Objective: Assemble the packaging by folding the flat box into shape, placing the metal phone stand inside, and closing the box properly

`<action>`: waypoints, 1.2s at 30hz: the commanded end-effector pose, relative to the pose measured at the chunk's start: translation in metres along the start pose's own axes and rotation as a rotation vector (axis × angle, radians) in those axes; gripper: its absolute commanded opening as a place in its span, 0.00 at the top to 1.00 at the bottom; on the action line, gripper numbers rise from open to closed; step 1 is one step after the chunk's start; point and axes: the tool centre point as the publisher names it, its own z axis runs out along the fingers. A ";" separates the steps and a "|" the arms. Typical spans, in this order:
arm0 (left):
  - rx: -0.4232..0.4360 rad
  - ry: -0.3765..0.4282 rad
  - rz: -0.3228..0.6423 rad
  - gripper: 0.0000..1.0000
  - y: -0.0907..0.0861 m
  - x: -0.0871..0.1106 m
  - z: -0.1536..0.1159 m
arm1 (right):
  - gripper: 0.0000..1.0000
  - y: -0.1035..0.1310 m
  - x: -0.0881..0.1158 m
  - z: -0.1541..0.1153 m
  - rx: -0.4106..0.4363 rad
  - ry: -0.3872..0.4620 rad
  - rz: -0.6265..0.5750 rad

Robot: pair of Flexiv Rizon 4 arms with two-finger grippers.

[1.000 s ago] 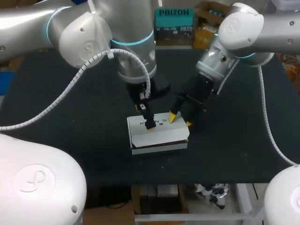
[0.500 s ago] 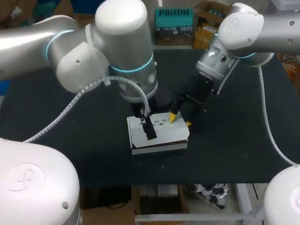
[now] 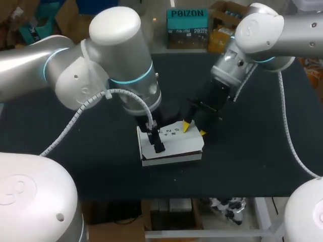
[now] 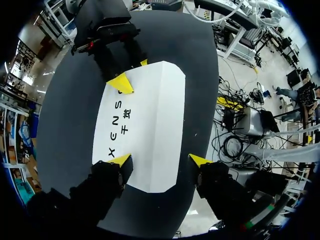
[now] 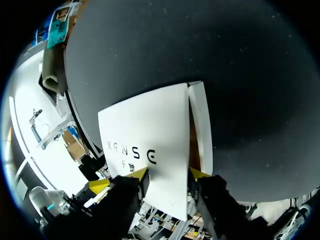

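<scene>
Black table (image 3: 101, 169): left arm (image 3: 121, 75) bent over white box (image 3: 174, 144), jaws spread; right arm (image 3: 232, 65) at box corner, jaws part open.

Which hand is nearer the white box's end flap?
Right. The right hand sits at the lid's edge beside the flap, while the left hand is over the opposite end of the box, one fingertip above the lid.

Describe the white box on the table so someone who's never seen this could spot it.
On the black table, look near its front middle, where the yellow-tipped left gripper and right gripper meet. Under them lies a flat white cardboard box, the only pale thing on the dark top, with black letters across its lid.
</scene>
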 end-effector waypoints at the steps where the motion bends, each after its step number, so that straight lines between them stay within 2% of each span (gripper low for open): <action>1: 0.007 0.017 0.002 0.33 0.001 -0.003 0.010 | 0.49 0.002 0.000 0.000 0.004 -0.002 0.001; 6: 0.007 0.032 -0.003 0.36 0.002 -0.001 0.015 | 0.49 0.002 0.000 0.000 0.004 -0.002 0.001; 10: 0.004 0.033 -0.008 0.35 0.002 -0.001 0.019 | 0.49 0.002 0.000 0.000 0.004 -0.002 0.001; 23: -0.011 -0.015 -0.025 0.40 0.003 -0.006 0.026 | 0.51 0.002 0.000 0.000 0.004 -0.002 0.001; 32: -0.007 -0.068 -0.011 0.39 0.001 -0.008 0.026 | 0.51 0.002 0.000 0.000 0.004 -0.002 0.001; 36: -0.012 -0.090 -0.010 0.43 0.000 -0.010 0.027 | 0.51 0.002 0.000 0.000 0.004 -0.002 0.001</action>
